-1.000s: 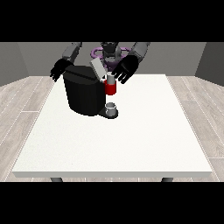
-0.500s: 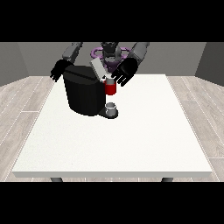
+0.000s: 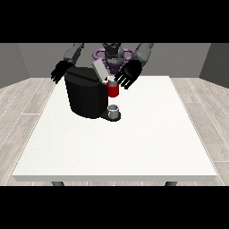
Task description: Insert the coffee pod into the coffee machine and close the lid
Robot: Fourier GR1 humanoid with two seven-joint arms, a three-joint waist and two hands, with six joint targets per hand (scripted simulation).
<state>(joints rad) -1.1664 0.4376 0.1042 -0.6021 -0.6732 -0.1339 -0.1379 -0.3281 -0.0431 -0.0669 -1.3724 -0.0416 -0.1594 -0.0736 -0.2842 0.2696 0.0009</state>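
The black coffee machine stands on the white table at the back left. Its grey lid is tilted up and open. A red thing at the machine sits under the lid at the machine's front. Right beside it, at the view's right, a black hand hovers with its fingers spread. The hand at the view's left hangs behind the machine's far corner, fingers relaxed and holding nothing. A small grey thing rests at the machine's base; I cannot tell whether it is the pod.
The robot's torso is behind the table's far edge. Grey wood floor surrounds the table.
The hand at the view's right has come down slightly towards the red thing at the machine. The other hand and the lid look the same.
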